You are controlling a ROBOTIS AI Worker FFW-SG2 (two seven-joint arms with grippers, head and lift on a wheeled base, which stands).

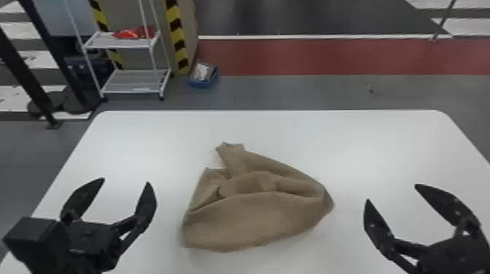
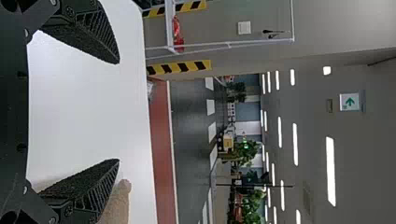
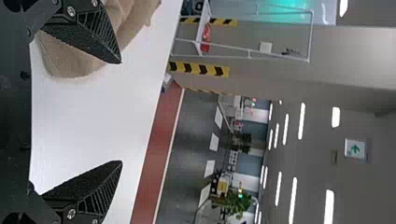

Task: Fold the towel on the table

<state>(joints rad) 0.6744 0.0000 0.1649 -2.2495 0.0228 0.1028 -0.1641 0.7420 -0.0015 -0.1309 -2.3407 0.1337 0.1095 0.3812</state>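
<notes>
A brown towel [image 1: 255, 215] lies crumpled in the middle of the white table, with loose folds and a narrow corner pointing to the far side. My left gripper [image 1: 125, 180] stands open to the left of the towel, apart from it. To the towel's right, my right gripper [image 1: 392, 193] is also open and holds nothing. In the left wrist view, the left gripper [image 2: 119, 111] has its fingers wide apart, with part of the towel [image 2: 119, 205] beyond one of them. In the right wrist view, the right gripper [image 3: 122, 112] is spread, and the towel [image 3: 70, 58] shows behind one finger.
The white table [image 1: 350, 145] has rounded far corners. Behind it on the floor stand a white wheeled shelf rack [image 1: 133, 82] and a blue bin [image 1: 203, 82], near a pillar with yellow and black stripes. Dark posts rise at the far left.
</notes>
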